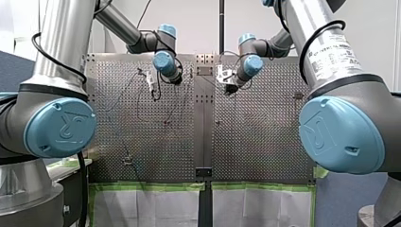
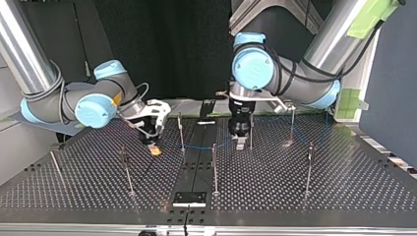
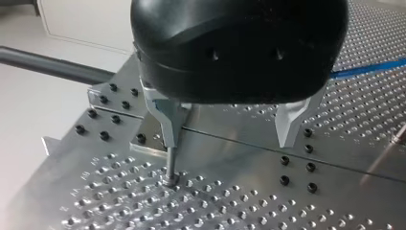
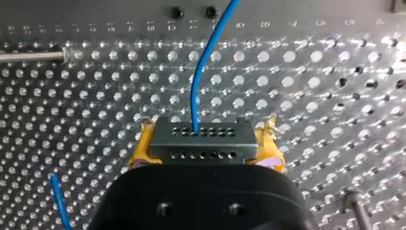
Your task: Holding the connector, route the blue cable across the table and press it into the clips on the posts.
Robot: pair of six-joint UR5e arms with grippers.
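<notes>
Right gripper clamps connector between yellow pads; left gripper wide, empty; cable spans top view's centre along far posts; near posts seemingly unclipped; routing partway.

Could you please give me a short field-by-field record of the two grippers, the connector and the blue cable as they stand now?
right gripper: shut on the connector, yellow pads on either side
blue cable: runs out of the connector over the perforated table
left gripper: open, metal fingers, nothing between them
post: upright, close beside one left finger
clips: too small to tell whether the cable is seated
</notes>
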